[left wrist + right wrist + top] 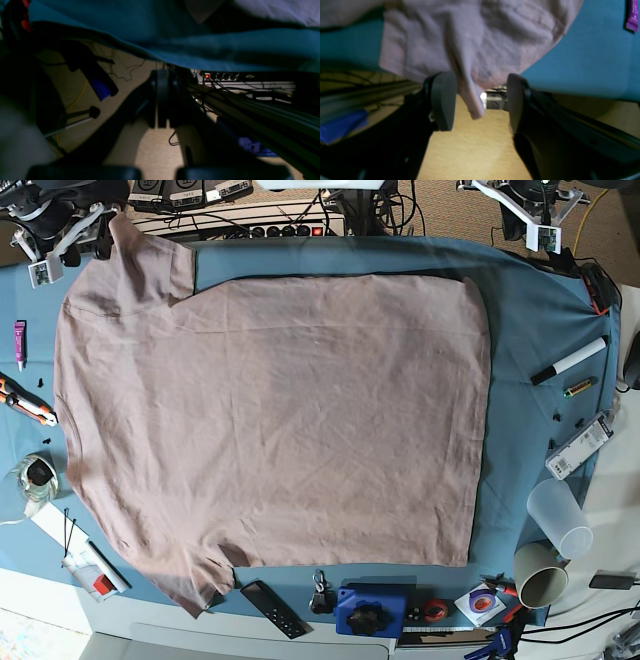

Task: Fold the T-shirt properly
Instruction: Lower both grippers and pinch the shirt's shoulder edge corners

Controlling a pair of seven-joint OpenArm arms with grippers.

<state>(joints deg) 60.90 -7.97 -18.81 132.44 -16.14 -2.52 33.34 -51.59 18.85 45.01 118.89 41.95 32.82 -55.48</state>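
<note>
T-shirt (270,420) lies flat on blue-cloth surface (530,310), one sleeve tip hanging off its edge betw. spread jaws of right end effector (480,100), nothing gripped. Left end effector (162,100) closed, empty, off surface edge.

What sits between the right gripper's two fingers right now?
In the right wrist view, a hanging fold of the T-shirt dangles between the open fingers of the right gripper, nearer one pad; neither pad is pressing it. Floor shows behind.
</note>
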